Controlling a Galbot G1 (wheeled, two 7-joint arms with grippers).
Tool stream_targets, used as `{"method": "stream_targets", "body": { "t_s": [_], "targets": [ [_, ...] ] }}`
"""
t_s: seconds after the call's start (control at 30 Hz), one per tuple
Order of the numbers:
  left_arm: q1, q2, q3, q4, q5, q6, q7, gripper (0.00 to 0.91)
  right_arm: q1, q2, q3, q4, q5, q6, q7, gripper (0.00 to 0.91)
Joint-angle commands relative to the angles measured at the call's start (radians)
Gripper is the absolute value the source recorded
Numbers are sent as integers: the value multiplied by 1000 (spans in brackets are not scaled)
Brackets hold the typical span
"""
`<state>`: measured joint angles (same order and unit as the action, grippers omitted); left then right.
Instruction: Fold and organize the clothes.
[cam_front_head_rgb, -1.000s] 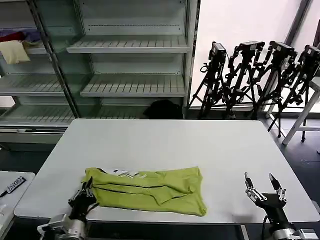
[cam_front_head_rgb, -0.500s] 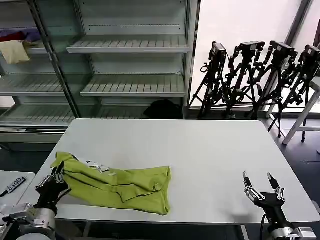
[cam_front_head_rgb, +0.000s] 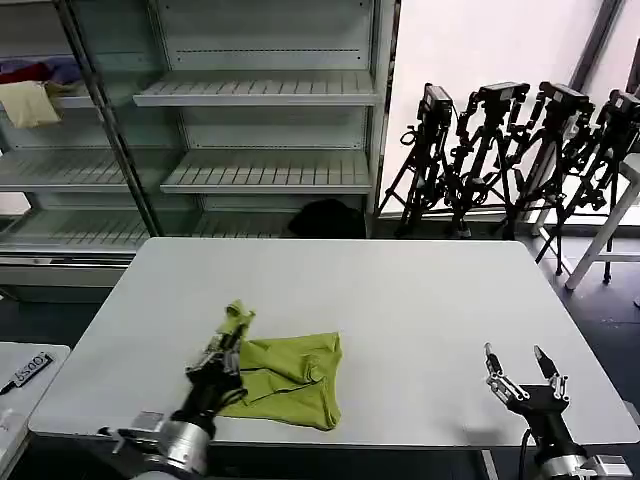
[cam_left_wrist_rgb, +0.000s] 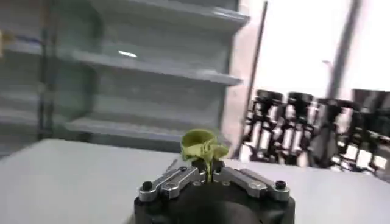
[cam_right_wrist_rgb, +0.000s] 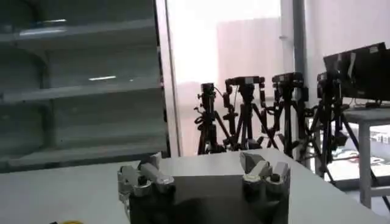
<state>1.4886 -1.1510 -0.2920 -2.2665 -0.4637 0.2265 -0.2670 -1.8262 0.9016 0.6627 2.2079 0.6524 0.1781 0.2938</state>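
we have the shirt (cam_front_head_rgb: 290, 375) partly folded: it lies bunched near the front edge of the white table (cam_front_head_rgb: 400, 300), one end doubled over the rest. our left gripper (cam_front_head_rgb: 228, 340) is clamped on a lifted corner of it, above the pile. setting that end down, smoothing and a final fold look left to do. our right gripper (cam_front_head_rgb: 520, 375) waits apart, fingers spread, near the front right. behind stand empty shelves (cam_front_head_rgb: 260, 90) and a row of tripods (cam_front_head_rgb: 500, 150).

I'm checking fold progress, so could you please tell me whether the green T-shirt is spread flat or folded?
Partly folded: the T-shirt lies doubled over on the table, and the left gripper pinches one end lifted above it.
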Motion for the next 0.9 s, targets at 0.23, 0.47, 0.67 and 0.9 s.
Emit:
{"method": "stream_targets", "body": {
  "t_s": [0.23,0.47,0.67,0.9],
  "targets": [
    [-153,-25,299,184,69,-33,32,20,0,5,-2,3,-2,0,1,907],
    [-162,-29,300,201,110,-19,40,907,4,3,-5,5,-3,0,0,907],
    [-153,-24,294,138,156,-14,34,907,2,5,-9,6,-11,0,-1,907],
    [-108,-12,273,17,170,3,32,907,6,6,-13,7,-19,0,2,907]
  ]
}}
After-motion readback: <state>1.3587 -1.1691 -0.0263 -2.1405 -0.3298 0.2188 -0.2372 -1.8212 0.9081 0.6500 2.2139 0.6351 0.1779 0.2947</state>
